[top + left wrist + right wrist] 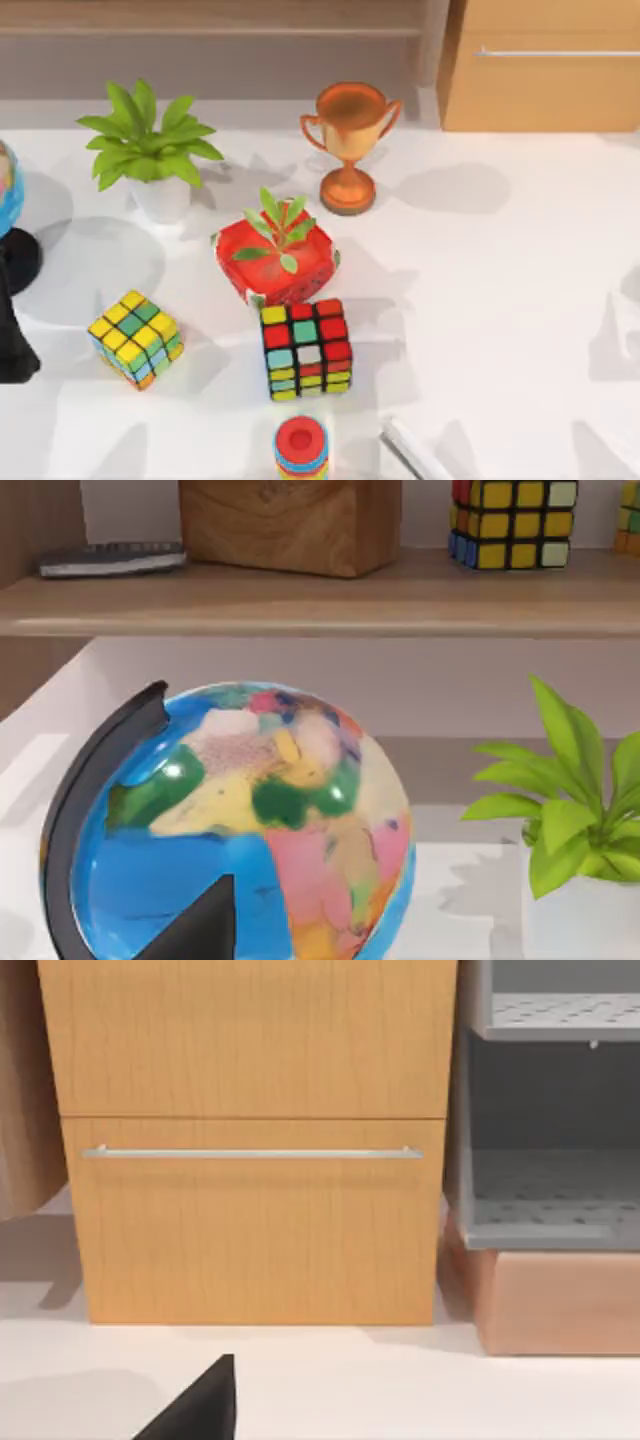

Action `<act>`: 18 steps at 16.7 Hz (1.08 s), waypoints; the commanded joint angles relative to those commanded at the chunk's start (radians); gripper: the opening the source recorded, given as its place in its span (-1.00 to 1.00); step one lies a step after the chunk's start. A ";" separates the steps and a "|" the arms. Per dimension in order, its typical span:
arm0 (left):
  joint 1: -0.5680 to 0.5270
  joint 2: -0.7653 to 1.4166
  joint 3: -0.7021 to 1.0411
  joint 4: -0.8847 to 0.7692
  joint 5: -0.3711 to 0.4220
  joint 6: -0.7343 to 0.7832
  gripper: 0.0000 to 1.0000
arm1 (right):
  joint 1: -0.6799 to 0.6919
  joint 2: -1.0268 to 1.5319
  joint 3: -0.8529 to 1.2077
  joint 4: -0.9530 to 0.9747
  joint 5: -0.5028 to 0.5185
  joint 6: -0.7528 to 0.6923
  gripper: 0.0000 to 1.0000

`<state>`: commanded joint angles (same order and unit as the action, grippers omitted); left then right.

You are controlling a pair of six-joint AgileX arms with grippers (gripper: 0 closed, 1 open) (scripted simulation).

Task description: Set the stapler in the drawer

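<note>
Slim pale grey-white bar stapler [415,450] lies on the white surface [520,330] at the near edge, right of centre, angled, partly cut off by the frame. Just left of it, a red-topped ring stack [301,447]; just behind it, a multicoloured puzzle cube [306,348]. A second, yellow-topped puzzle cube [135,338] sits further left. Behind the central cube: red faceted pot with green sprig [275,255], then a bronze trophy cup [348,145]. White-potted green plant [150,150] at back left, blue globe on black stand [240,830] at the left edge.

Light tan wooden drawer [250,1225] with thin silver bar handle [250,1152] stands at back right, front closed, well apart from the stapler; open surface lies between them. Grey shelf unit [550,1140] beside it.

Left gripper faces the globe, right gripper faces the drawer; cannot tell finger state for either.
</note>
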<state>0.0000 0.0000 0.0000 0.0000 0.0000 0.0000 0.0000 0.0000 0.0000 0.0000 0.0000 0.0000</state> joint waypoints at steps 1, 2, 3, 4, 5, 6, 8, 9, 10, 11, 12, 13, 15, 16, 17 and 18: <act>0.000 0.000 0.000 0.000 0.000 0.000 1.00 | 0.000 0.000 0.000 0.000 0.000 0.000 1.00; 0.000 0.000 0.000 0.000 0.000 0.000 1.00 | 0.000 0.000 0.000 0.000 0.000 0.000 1.00; 0.000 0.000 0.000 0.000 0.000 0.000 1.00 | 0.003 0.006 0.005 0.005 -0.001 -0.008 1.00; 0.000 0.000 0.000 0.000 0.000 0.000 1.00 | 0.010 0.021 0.016 0.015 -0.004 -0.024 1.00; 0.000 0.000 0.000 0.000 0.000 0.000 1.00 | 0.018 0.044 0.031 0.030 -0.007 -0.048 1.00; 0.000 0.000 0.000 0.000 0.000 0.000 1.00 | 0.029 0.076 0.050 0.050 -0.010 -0.078 1.00; 0.000 0.000 0.000 0.000 0.000 0.000 1.00 | 0.052 0.167 0.098 0.102 -0.013 -0.157 1.00; 0.000 0.000 0.000 0.000 0.000 0.000 1.00 | 0.065 0.227 0.127 0.134 -0.013 -0.205 1.00; 0.000 0.000 0.000 0.000 0.000 0.000 1.00 | 0.077 0.294 0.158 0.171 -0.011 -0.258 1.00; 0.000 0.000 0.000 0.000 0.000 0.000 1.00 | 0.088 0.369 0.191 0.210 -0.008 -0.314 1.00; 0.000 0.000 0.000 0.000 0.000 0.000 1.00 | 0.099 0.450 0.227 0.253 -0.003 -0.373 1.00; 0.000 0.000 0.000 0.000 0.000 0.000 1.00 | 0.110 0.537 0.263 0.299 0.003 -0.435 1.00; 0.000 0.000 0.000 0.000 0.000 0.000 1.00 | 0.128 0.725 0.339 0.397 0.018 -0.564 1.00; 0.000 0.000 0.000 0.000 0.000 0.000 1.00 | 0.136 0.824 0.379 0.448 0.026 -0.631 1.00; 0.000 0.000 0.000 0.000 0.000 0.000 1.00 | 0.143 0.924 0.419 0.501 0.036 -0.699 1.00; 0.000 0.000 0.000 0.000 0.000 0.000 1.00 | 0.149 1.025 0.459 0.555 0.046 -0.767 1.00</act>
<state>0.0000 0.0000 0.0000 0.0000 0.0000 0.0000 0.1488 1.0251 0.4588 0.5551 0.0464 -0.7675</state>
